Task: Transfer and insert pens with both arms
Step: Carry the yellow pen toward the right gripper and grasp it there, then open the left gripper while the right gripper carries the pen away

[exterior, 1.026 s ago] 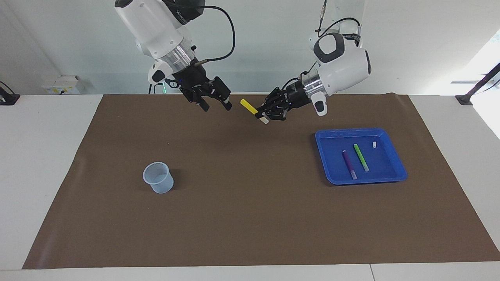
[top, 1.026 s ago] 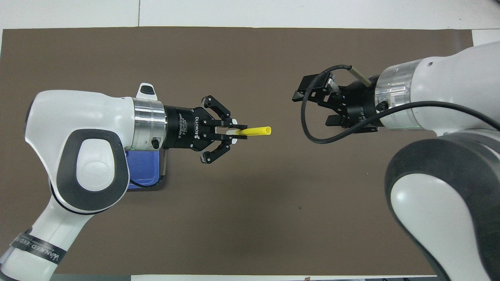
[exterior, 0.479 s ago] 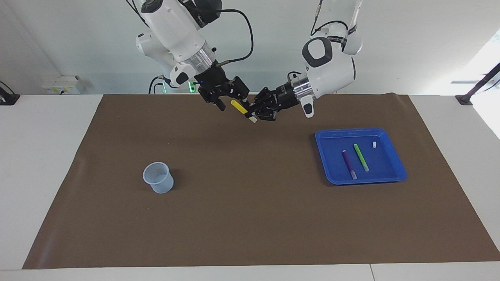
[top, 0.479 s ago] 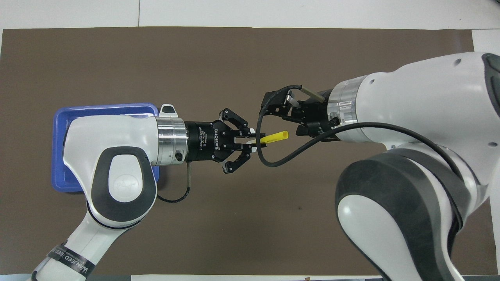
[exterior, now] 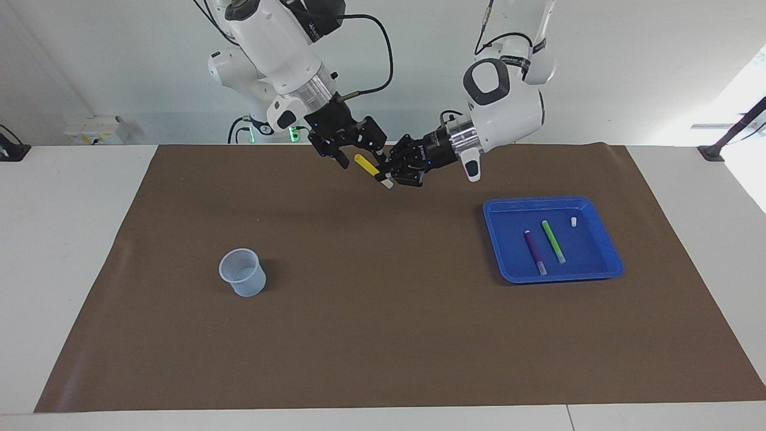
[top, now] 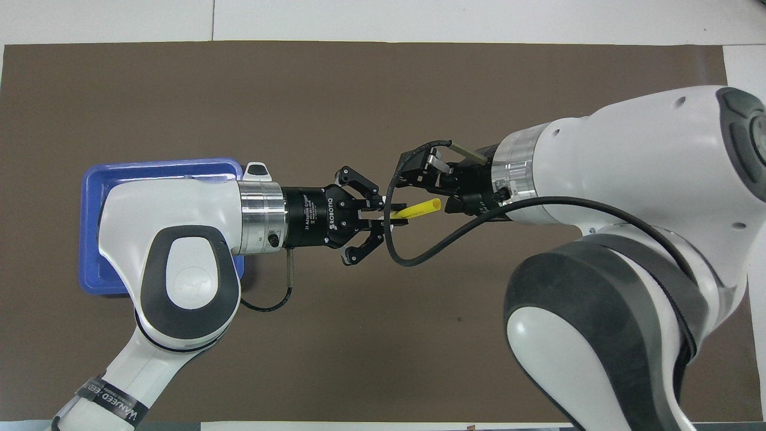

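Note:
My left gripper is shut on the pale-tipped end of the yellow pen and holds it slanted, its yellow end up, high over the middle of the mat. It also shows in the overhead view, with the yellow pen pointing at the right arm. My right gripper is open with its jaws on either side of the pen's free yellow end; it shows in the overhead view too. The green pen and the purple pen lie side by side in the blue tray.
A tiny white stub lies in the tray's corner nearer the robots. A translucent cup stands upright on the brown mat toward the right arm's end. In the overhead view the left arm covers most of the tray.
Both arms have come together over the mat. The right gripper has moved up to the yellow pen, and its open jaws now sit around the free end.

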Controlling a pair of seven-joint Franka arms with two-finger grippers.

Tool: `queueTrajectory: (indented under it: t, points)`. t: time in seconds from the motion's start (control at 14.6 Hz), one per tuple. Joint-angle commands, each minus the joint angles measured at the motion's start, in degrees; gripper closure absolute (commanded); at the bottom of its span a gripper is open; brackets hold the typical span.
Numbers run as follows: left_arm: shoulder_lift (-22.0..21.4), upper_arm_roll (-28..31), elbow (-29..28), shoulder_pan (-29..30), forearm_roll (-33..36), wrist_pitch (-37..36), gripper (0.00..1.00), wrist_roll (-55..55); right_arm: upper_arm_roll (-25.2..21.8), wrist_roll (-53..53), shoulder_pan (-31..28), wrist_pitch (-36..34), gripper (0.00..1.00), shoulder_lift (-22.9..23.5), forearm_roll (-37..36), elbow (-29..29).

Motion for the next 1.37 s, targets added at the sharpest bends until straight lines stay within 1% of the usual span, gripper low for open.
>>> queueTrajectory:
  t: [0.0, 0.27, 0.41, 0.48, 0.55, 0.62, 0.68, 0.89, 1.03, 1.09, 1.16, 1.23, 1.3]
  points:
    - [-1.21, 0.58, -1.66, -0.68, -1.72, 1.22, 1.0, 1.18, -0.17, -0.09, 0.17, -0.45, 1.0, -0.98, -1.27, -0.83]
    - [-1.21, 0.58, -1.66, -0.77, -2.77, 1.83, 1.0, 1.18, -0.17, -0.35, -0.01, -1.68, 1.0, -1.16, -1.45, -0.74]
    - [-1.12, 0.5, -1.66, -0.85, -3.21, 2.88, 1.0, 1.18, -0.17, -1.31, -0.36, -3.09, 1.0, -1.25, -3.46, -0.48]
    - [-1.04, 0.5, -1.57, -1.03, -3.22, 3.67, 0.94, 2.49, -0.17, -2.54, -0.53, -3.53, 1.0, -1.16, -4.16, -0.3]
    - [-1.12, 0.41, -1.66, -2.25, -3.22, 4.98, 0.09, 4.24, -0.26, -2.81, -0.54, -3.97, 1.0, -1.24, -4.26, -0.3]
    - [-1.12, 0.41, -2.18, -3.22, -3.22, 7.17, 0.0, 4.34, -0.44, -2.9, -0.62, -4.32, 1.0, -1.25, -4.43, -0.3]
    - [-1.12, 0.41, -2.45, -3.23, -3.22, 7.98, 0.0, 4.34, -0.44, -2.9, -0.8, -4.41, 1.0, -1.25, -4.87, -0.3]
    - [-1.12, 0.58, -2.45, -2.53, -3.13, 7.37, 0.0, 4.43, -0.44, -3.25, -0.89, -4.41, 1.0, -1.25, -7.42, -0.3]
    - [-1.12, 0.76, -2.45, -0.43, -1.99, 6.84, 0.0, 4.52, -0.61, -7.71, -2.37, -5.19, 1.0, -1.33, -10.22, -0.3]
    - [-1.04, 0.85, -2.19, 0.37, 0.62, 5.28, 0.0, 4.61, -0.61, -11.39, -3.69, -6.07, 1.0, -1.42, -12.24, -0.47]
    - [-0.95, 0.85, -1.67, 2.12, 6.22, 2.56, 0.0, 4.61, -0.61, -16.91, -5.53, -6.43, 1.0, -2.03, -14.08, -1.52]
    - [-0.95, 0.85, -0.88, 3.61, 11.5, 0.01, 0.0, 4.61, -0.61, -24.45, -8.07, -6.0, 1.0, -2.99, -14.89, -3.88]
    - [-0.95, 0.85, -0.35, 4.85, 15.73, -2.19, 0.0, 4.61, -0.61, -31.48, -10.1, -5.38, 1.0, -3.09, -15.07, -4.86]
